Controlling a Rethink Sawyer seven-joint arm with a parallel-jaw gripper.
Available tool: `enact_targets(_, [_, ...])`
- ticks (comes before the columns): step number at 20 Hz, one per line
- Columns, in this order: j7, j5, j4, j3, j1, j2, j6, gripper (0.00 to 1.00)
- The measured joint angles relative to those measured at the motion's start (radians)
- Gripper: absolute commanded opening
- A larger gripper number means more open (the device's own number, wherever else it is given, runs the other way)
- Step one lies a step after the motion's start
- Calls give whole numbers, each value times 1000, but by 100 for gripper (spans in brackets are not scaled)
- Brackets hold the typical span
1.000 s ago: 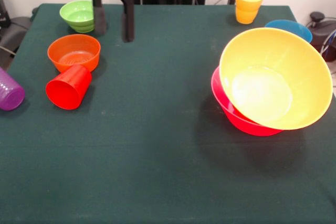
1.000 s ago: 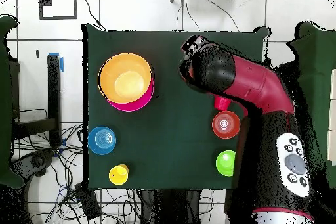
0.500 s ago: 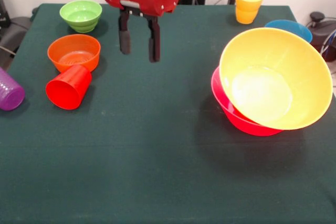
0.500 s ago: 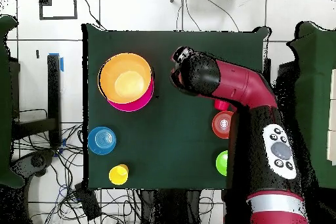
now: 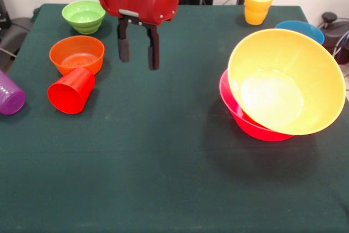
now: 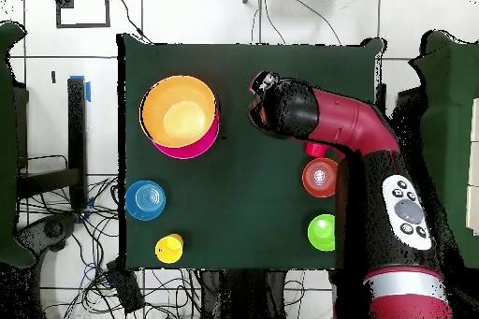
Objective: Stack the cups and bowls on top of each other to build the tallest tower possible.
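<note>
My gripper [image 5: 139,63] is open and empty, hanging above the cloth just right of the small orange bowl [image 5: 77,54]. A red cup [image 5: 71,90] lies on its side against that bowl. A purple cup [image 5: 10,95] lies on its side at the left edge. A green bowl [image 5: 84,16] stands at the far left. The large yellow-orange bowl [image 5: 286,83] sits tilted in the pink bowl [image 5: 245,121] at the right. A blue bowl [image 5: 300,28] is behind them. A yellow cup [image 5: 258,5] stands at the far right.
The green table cloth [image 5: 163,151] stretches bare between the two groups. In the overhead view my arm [image 6: 346,133] reaches past the right of the orange bowl [image 6: 321,177] and the green bowl [image 6: 321,232]; the pink and yellow pile [image 6: 178,114], blue bowl [image 6: 147,199] and yellow cup [image 6: 169,248] lie opposite.
My gripper has come down from beside the green bowl and shifted right in the front view, then drifted slightly back left. It stays open. The cups and bowls have not moved.
</note>
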Motion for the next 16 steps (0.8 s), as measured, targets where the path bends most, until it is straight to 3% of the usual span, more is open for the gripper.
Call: enact_targets(16, [0, -23, 12, 61, -107, -83, 6, 100])
